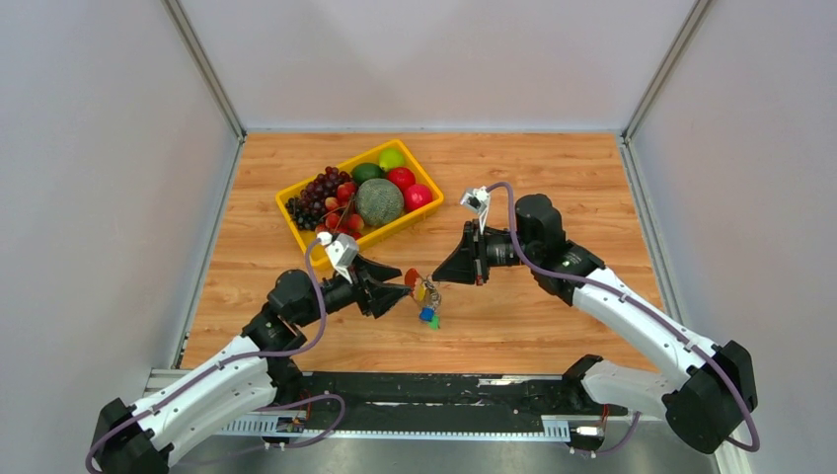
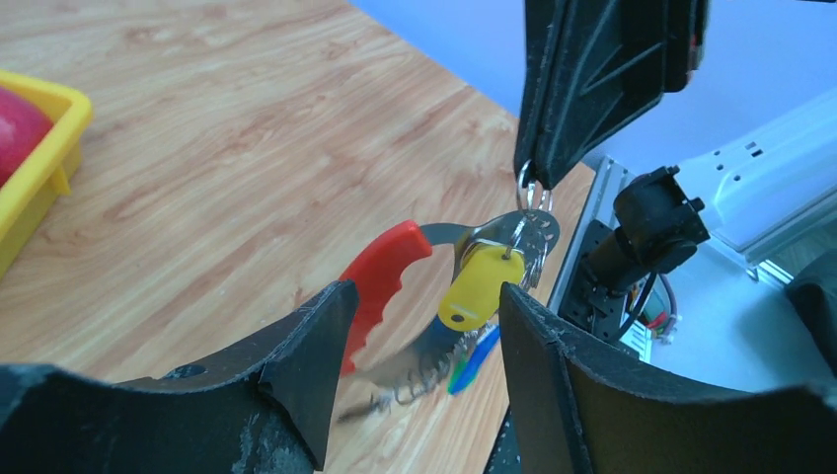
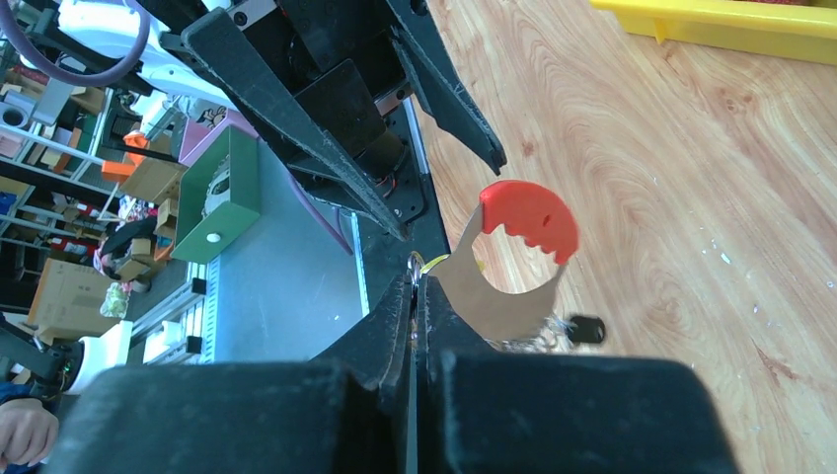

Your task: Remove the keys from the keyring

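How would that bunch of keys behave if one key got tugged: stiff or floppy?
Probably floppy: the keys dangle loosely under the keyring, which the right gripper pinches, so a tugged key would likely swing and drag the rest. The red tag looks rigid. The bunch seems light: it hangs from one small pinch.

Robotics lab: white booth walls, cluttered storage shelves.

Matt wood-grain table; shiny metal keyring with ribbed red plastic tag; smooth yellow plastic key head; scuffed matt-black left claw.
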You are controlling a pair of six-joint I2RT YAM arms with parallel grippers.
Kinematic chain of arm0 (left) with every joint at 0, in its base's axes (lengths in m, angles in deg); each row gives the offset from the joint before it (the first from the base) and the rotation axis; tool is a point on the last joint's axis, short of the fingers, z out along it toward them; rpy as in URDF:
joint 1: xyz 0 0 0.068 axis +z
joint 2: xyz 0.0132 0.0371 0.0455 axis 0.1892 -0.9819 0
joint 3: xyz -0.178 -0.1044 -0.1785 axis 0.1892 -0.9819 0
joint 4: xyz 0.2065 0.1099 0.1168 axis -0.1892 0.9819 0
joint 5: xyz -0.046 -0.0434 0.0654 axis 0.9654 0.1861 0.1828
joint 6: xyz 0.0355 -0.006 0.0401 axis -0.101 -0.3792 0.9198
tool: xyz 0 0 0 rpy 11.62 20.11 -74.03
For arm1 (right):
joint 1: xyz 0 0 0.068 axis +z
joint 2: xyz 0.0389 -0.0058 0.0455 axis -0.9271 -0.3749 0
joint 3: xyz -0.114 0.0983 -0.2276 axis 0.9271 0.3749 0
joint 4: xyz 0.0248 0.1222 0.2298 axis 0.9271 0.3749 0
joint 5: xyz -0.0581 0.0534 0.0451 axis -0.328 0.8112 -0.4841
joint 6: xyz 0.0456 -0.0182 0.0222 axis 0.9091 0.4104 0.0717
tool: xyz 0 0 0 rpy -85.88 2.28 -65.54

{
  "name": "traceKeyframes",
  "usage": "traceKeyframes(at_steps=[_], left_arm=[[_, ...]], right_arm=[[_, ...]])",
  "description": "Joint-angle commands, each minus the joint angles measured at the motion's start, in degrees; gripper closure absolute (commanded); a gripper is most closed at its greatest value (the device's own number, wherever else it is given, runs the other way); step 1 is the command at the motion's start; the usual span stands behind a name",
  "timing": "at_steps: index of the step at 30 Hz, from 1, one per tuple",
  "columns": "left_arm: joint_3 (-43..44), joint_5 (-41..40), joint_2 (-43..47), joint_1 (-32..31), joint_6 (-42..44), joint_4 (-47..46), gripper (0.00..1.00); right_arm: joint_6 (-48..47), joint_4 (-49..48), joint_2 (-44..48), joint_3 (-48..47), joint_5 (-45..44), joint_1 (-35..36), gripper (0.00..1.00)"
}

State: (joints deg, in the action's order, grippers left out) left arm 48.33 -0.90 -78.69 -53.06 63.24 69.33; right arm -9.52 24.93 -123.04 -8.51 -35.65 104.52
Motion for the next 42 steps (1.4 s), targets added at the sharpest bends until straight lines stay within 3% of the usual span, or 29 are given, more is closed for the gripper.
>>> traceKeyframes(at_steps=[1, 5, 11, 21, 42], left_arm=[[-2.4, 1.3, 3.4, -1.2, 2.6, -8.6, 0.35], [-5.1, 0.2, 6.4, -2.7, 4.4, -11.8, 0.38], [-6.1, 5.9, 5.9, -7.1, 10.5, -14.8, 0.39], [-2.9, -6.4, 0.4, -13.8, 20.5, -11.8, 0.37], [-0.3, -7.2, -9.5, -15.4, 20.5, -19.7, 0.36]], right_arm=[[1.5, -2.5, 2.6, -3.0, 1.6, 0.3, 1.00], [2.2, -2.5, 3.4, -3.0, 1.3, 0.4, 1.00], [3.3, -2.6, 4.0, -3.0, 0.9, 0.6, 1.00], [3.5, -2.6, 4.3, -3.1, 0.5, 1.6, 1.00], [3.3, -2.6, 5.6, -2.1, 0.9, 2.6, 1.00]])
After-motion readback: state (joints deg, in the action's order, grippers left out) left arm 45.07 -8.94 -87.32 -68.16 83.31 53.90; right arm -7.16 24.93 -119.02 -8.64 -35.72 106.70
